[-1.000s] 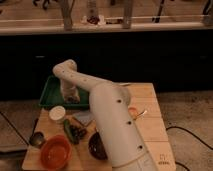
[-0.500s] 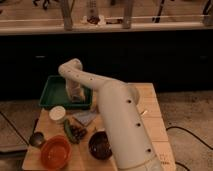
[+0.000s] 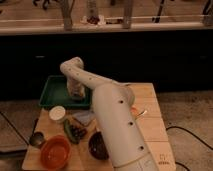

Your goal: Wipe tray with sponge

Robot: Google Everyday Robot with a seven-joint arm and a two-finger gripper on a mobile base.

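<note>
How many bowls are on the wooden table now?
2: the orange bowl at the front left, and the dark bowl to its right, partly behind the arm. More may be hidden. The tool is over the tray.

1. The tray looks like green plastic with a smooth, faintly shiny rim.
2. The worktop under it is pale wood with visible plank seams, matt.
3. The arm reaching over the tray has a smooth, off-white plastic-looking shell dotted with small dark holes; its tool hangs low inside the tray, at the tray's right part.
4. In front of the tray, the orange bowl looks glossy, like plastic.
5. Beside the orange bowl, the dark bowl shows a dull sheen.
6. Just in front of the tray, the cloth is soft, matt grey-blue fabric.
</note>
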